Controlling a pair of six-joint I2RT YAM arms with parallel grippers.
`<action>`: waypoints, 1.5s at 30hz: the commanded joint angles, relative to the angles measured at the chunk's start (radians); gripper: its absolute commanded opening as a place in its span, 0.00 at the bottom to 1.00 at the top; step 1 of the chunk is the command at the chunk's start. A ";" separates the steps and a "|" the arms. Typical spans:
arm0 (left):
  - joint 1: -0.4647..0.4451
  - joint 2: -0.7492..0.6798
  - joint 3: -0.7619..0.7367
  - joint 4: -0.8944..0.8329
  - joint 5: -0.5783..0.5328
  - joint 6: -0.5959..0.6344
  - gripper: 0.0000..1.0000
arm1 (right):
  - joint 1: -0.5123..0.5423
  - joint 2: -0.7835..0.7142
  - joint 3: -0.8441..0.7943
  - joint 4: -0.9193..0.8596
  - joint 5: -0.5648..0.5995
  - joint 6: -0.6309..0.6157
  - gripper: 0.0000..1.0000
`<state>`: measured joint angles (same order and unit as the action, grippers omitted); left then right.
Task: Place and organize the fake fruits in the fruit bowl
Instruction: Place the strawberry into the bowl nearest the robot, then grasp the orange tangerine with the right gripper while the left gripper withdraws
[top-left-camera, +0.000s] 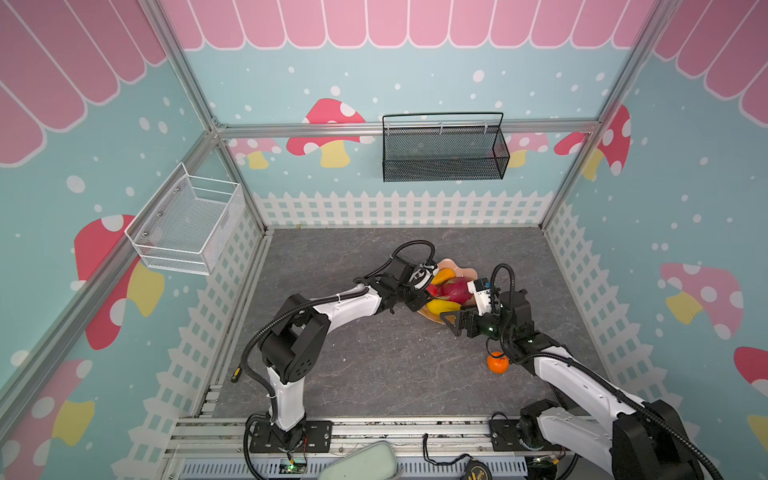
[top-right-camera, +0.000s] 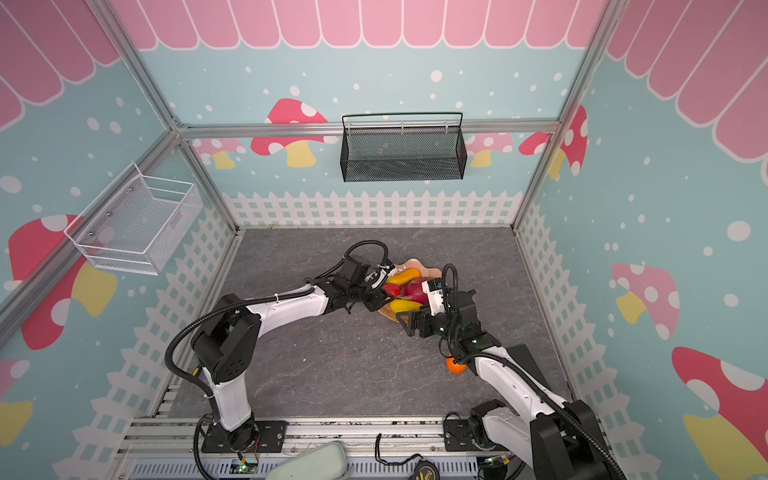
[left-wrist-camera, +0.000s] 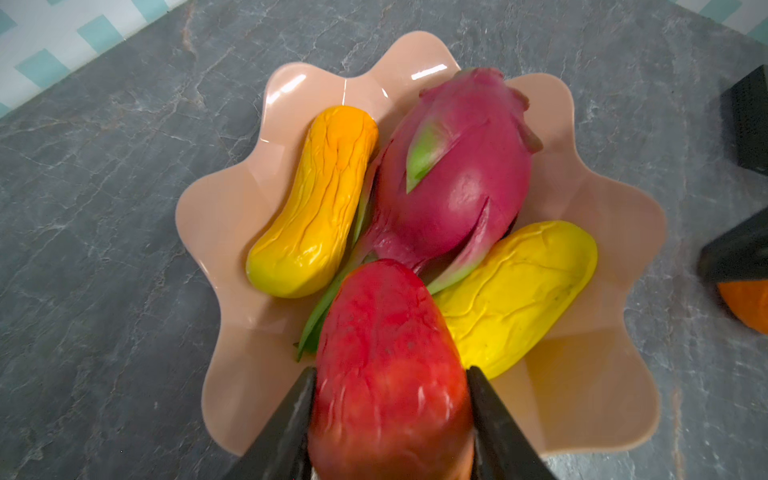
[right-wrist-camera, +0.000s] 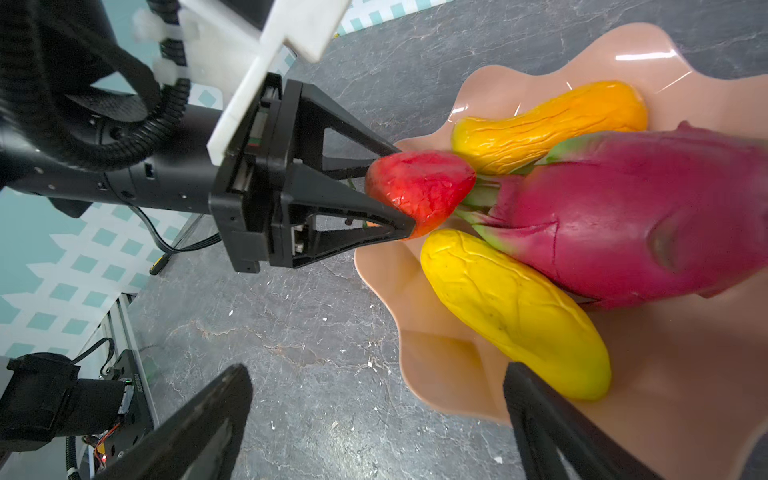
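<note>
My left gripper is clamped on the red strawberry, one jaw on each flank, holding it over the left edge of the fruit bowl. I can't tell whether the strawberry's tip touches the fruit beneath it. Inside the bowl the magenta dragon fruit lies in the middle, with an orange-yellow oblong fruit on one side and a yellow oblong fruit on the other, both against it. My right gripper is spread wide and empty at the bowl's rim, one jaw over the bowl and one over the table. The round orange sits outside the bowl on the grey marbled table, beside my right arm. Teal mushroom walls surround the table.
</note>
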<state>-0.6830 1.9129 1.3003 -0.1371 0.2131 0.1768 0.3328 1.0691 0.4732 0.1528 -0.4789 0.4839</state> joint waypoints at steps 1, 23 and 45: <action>-0.004 0.027 0.042 -0.013 -0.005 0.039 0.49 | -0.008 0.002 -0.005 -0.008 -0.006 0.000 0.98; -0.006 0.034 0.028 0.002 -0.040 0.075 0.63 | -0.013 0.025 -0.012 -0.013 0.020 0.027 0.98; -0.168 -0.402 -0.377 0.270 0.178 0.077 0.99 | 0.052 -0.126 0.034 -0.776 0.682 0.497 0.96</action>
<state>-0.8406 1.5364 1.0027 0.0578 0.3408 0.2390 0.3481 0.9577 0.4866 -0.4931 0.1032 0.8608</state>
